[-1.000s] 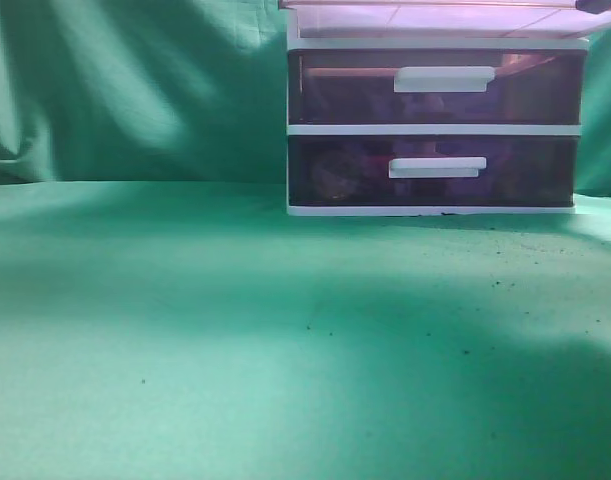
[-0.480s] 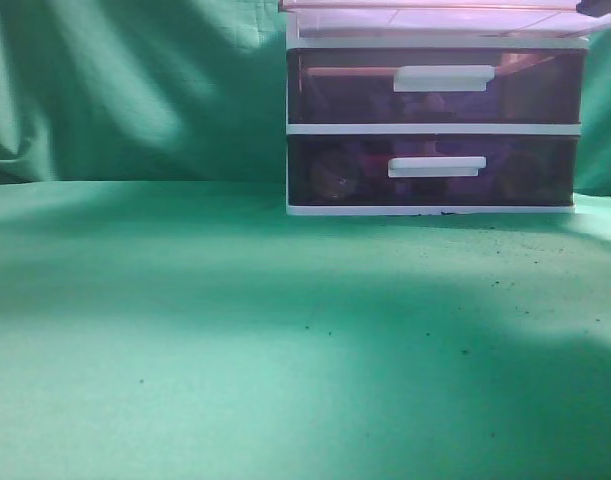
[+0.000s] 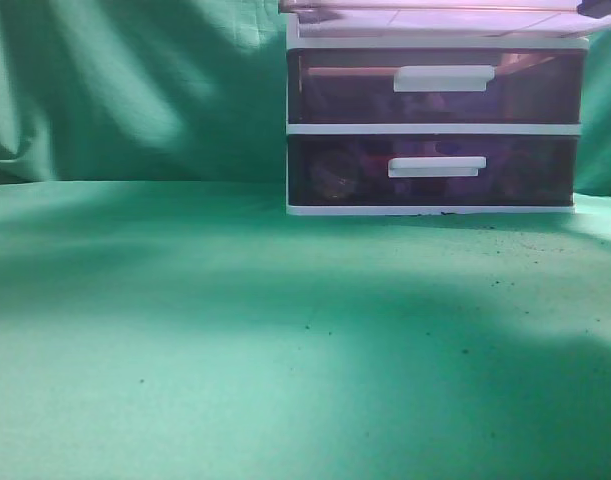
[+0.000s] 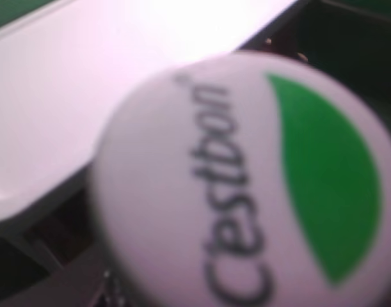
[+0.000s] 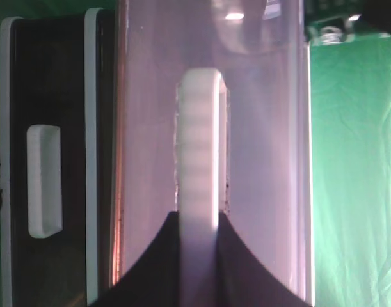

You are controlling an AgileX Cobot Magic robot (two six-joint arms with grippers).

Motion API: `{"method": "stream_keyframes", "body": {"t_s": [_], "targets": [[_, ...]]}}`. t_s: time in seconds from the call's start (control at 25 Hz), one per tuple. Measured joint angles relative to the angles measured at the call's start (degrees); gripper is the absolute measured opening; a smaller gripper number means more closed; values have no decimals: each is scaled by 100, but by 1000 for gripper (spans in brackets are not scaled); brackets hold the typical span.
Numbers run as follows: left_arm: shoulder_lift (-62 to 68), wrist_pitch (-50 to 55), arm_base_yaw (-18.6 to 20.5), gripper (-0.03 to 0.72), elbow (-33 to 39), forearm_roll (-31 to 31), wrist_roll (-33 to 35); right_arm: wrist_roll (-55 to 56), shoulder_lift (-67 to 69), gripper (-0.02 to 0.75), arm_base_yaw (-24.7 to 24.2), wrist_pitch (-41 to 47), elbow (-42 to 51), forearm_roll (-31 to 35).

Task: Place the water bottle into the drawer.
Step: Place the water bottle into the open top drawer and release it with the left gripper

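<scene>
The water bottle's white cap, printed "C'estbon" with a green patch, fills the left wrist view, so the left jaws are hidden behind it. It hangs beside the stack's white top. The drawer shows its translucent purple front in the right wrist view. My right gripper is shut on its white bar handle. In the exterior view only the drawer's pale underside shows at the top edge, standing out from the frame.
Two like dark drawers with white handles sit shut beneath it in the white frame. The middle one's handle shows in the right wrist view. Green cloth covers the table and backdrop.
</scene>
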Motion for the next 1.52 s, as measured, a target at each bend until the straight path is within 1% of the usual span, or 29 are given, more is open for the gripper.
{"method": "stream_keyframes", "body": {"t_s": [0.08,0.2,0.28,0.36,0.52,0.8,0.92,1.04,1.08,1.2,1.24,1.28,1.36,1.52], "targets": [[57,239,0,291,0,12,-232,0,0,76,0,0,0,9],[85,408,0,435,0,45,-364,0,0,76,0,0,0,9],[85,321,0,570,-13,55,-403,-51,0,76,0,71,3,-5],[74,237,0,646,-39,-31,-415,-49,17,76,0,121,13,-5],[74,-140,-47,643,-48,-427,-422,-49,17,76,0,121,13,5],[272,-1171,-309,643,-75,-639,-304,-29,17,76,0,132,13,5],[465,-1757,-382,643,-121,-941,-265,-29,27,76,0,130,13,5],[627,-2426,-569,643,-131,-1234,-59,-29,27,76,0,130,13,5],[663,-2698,-667,601,-131,-1281,43,-29,27,76,0,130,16,5],[835,-3201,-968,599,-131,-1358,187,4,27,76,0,105,25,5],[889,-3254,-1058,599,-131,-1386,187,29,29,76,0,92,25,5],[979,-3270,-1123,549,-131,-1398,187,79,29,76,0,66,25,5],[1181,-3270,-1190,551,-111,-1424,187,161,39,76,0,44,25,-5],[1321,-3270,-1203,551,-82,-1423,187,224,39,76,0,34,25,-5]]}}
